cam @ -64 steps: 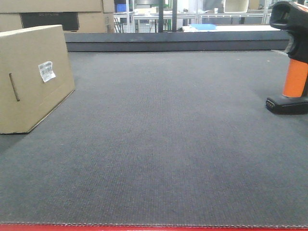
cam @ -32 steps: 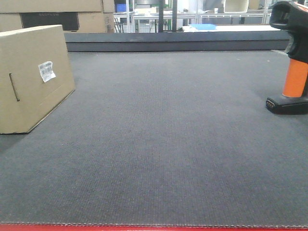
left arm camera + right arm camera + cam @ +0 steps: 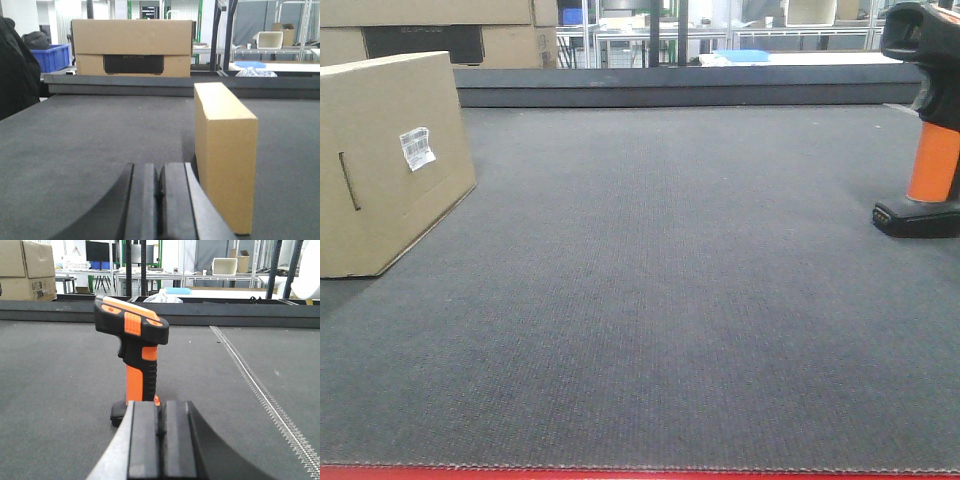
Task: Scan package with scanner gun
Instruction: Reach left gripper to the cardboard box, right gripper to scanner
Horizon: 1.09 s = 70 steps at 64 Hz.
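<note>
Two things stand on the grey mat [image 3: 660, 300] in the front view. The package [image 3: 390, 165] sits at nine o'clock, cut off by the picture's edge, with its small white barcode label [image 3: 417, 148] on the face turned towards three o'clock. The scanner gun [image 3: 928, 130] stands upright at two to three o'clock, black head on top, orange handle below, flat black base on the mat. The two are well apart, with bare mat between them. Brown cartons [image 3: 420, 30] with a dark panel stand beyond the mat at eleven o'clock. Neither arm shows in this view.

In the left wrist view, the left gripper [image 3: 160, 172] rises from six o'clock with its two black pads pressed together and nothing between them. The package stands on edge just beside it at four o'clock, its narrow end facing the camera; whether they touch I cannot tell. A brown carton [image 3: 132, 47] sits at twelve o'clock and a blue crate [image 3: 50, 55] at ten.

In the right wrist view, the right gripper [image 3: 161, 420] also has its pads closed on nothing. The scanner gun stands upright just past the fingertips towards eleven o'clock, part of its base hidden behind them
</note>
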{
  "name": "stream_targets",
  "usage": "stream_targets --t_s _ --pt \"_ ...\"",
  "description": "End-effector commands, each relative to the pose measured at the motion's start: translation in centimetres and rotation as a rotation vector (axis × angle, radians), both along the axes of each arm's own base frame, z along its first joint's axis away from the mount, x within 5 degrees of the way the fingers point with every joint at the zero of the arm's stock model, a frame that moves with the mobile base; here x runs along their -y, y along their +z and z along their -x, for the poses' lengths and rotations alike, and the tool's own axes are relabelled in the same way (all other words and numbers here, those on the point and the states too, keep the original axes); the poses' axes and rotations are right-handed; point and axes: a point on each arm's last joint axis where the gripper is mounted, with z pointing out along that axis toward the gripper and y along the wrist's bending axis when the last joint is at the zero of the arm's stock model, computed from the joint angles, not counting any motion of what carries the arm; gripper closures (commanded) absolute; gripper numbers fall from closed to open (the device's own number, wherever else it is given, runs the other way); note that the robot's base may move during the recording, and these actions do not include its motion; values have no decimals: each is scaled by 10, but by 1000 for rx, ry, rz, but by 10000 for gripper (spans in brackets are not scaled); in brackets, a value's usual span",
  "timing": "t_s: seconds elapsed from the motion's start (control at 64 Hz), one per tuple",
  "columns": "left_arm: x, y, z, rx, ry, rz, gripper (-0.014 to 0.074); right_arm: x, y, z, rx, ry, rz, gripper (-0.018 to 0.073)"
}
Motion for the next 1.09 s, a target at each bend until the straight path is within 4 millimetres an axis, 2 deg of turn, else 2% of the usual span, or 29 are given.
stream_targets --t_s 0.0,0.187,0.219,0.312,0.39,0.484,0.547,0.609,0.672,0.75,0.859,0.984,1.078 --pt "0 5 1 55 -1 0 707 0 5 1 59 -5 5 713" --pt "1 20 4 217 -6 -13 707 2 19 3 214 -18 1 713" --pt "1 24 5 230 -6 -14 707 2 26 5 232 -18 0 713" --pt "1 52 12 264 -4 -17 707 1 55 12 276 -13 -1 713" --pt "2 84 24 288 -1 -20 707 1 86 24 317 -7 -2 713" --pt "2 114 27 219 4 -20 702 0 113 27 270 2 2 713" --pt "2 133 27 180 7 -18 659 0 130 26 239 7 4 690" --pt "1 148 22 130 10 -13 578 0 140 20 203 9 5 632" --pt "0 160 16 80 12 -8 470 -1 147 10 163 10 6 523" --pt "-1 168 3 16 13 -2 316 -1 151 -2 123 10 7 379" --pt "-2 172 -19 -73 4 30 157 -1 147 -20 54 10 8 173" --pt "-3 173 -42 -252 -8 74 41 -2 140 -32 -29 13 10 20" --pt "0 176 -62 -398 -40 79 -1 -2 139 -35 -46 13 10 -6"
